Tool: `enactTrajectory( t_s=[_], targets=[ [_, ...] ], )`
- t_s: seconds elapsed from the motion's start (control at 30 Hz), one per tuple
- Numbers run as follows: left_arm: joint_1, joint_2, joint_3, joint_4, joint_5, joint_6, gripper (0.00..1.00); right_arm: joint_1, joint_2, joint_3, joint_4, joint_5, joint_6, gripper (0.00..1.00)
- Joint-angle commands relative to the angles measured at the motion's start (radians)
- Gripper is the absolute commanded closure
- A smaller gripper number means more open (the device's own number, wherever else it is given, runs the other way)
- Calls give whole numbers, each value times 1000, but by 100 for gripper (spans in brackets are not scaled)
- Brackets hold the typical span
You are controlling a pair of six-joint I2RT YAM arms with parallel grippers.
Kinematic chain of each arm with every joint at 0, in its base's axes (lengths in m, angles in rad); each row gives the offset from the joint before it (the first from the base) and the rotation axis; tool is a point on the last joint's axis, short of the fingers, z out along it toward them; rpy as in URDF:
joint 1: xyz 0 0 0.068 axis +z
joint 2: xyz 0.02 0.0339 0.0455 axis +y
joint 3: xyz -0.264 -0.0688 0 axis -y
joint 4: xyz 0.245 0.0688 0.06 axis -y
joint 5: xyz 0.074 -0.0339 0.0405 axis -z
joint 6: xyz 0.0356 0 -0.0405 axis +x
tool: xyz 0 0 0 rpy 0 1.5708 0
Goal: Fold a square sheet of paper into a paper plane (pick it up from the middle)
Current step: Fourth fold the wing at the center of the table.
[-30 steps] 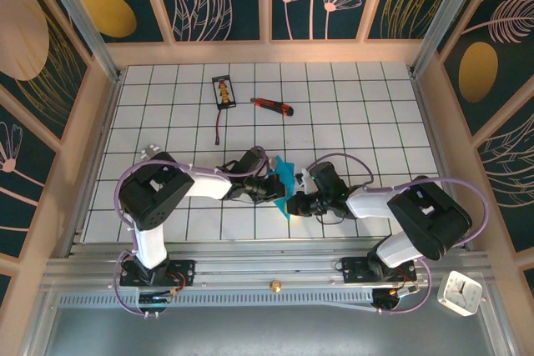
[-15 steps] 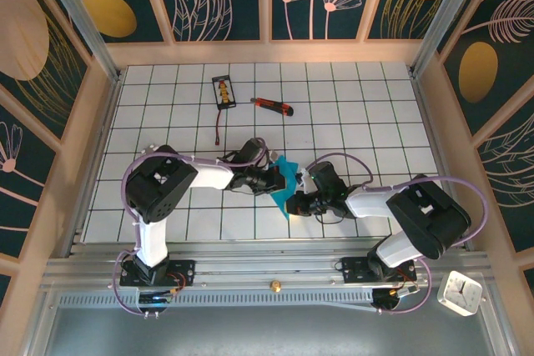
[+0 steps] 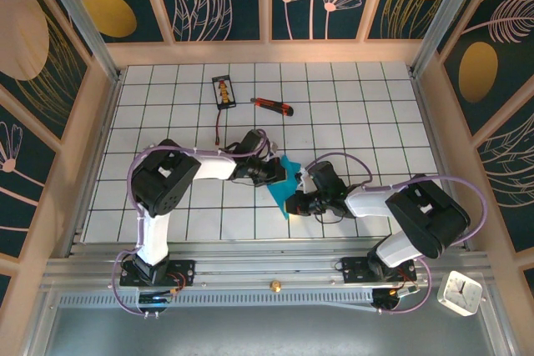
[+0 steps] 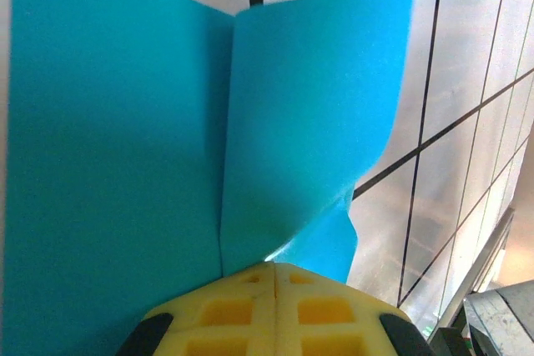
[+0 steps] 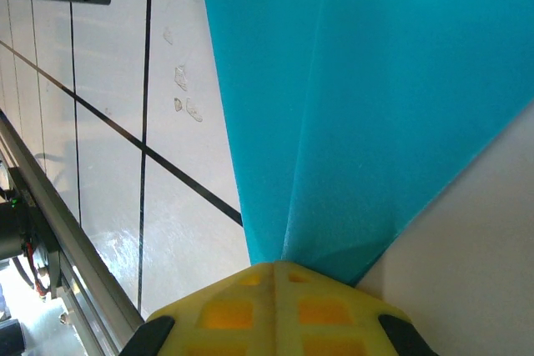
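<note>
You have the creased cyan paper sheet [image 3: 284, 179] near the middle of the surface [image 3: 359, 127]. The left gripper [image 4: 275, 268] is clamped on its left side, the right gripper [image 5: 275, 266] on its near-right edge.

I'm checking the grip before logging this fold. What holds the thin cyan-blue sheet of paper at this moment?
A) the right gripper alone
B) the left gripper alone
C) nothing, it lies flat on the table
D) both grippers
D: the left gripper and the right gripper each have their yellow fingertips shut on an edge of the creased, thin cyan-blue sheet of paper.
</note>
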Motion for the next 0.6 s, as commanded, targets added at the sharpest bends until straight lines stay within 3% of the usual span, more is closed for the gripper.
enactTrajectory(
  t_s=[0.0,0.57],
  targets=[
    [80,60,40,0,-207,43,100,36,89,-54,-183,93,-15,100],
    [132,175,234,-92,-238,103,100,38,93,-52,-188,94,-19,100]
  ],
)
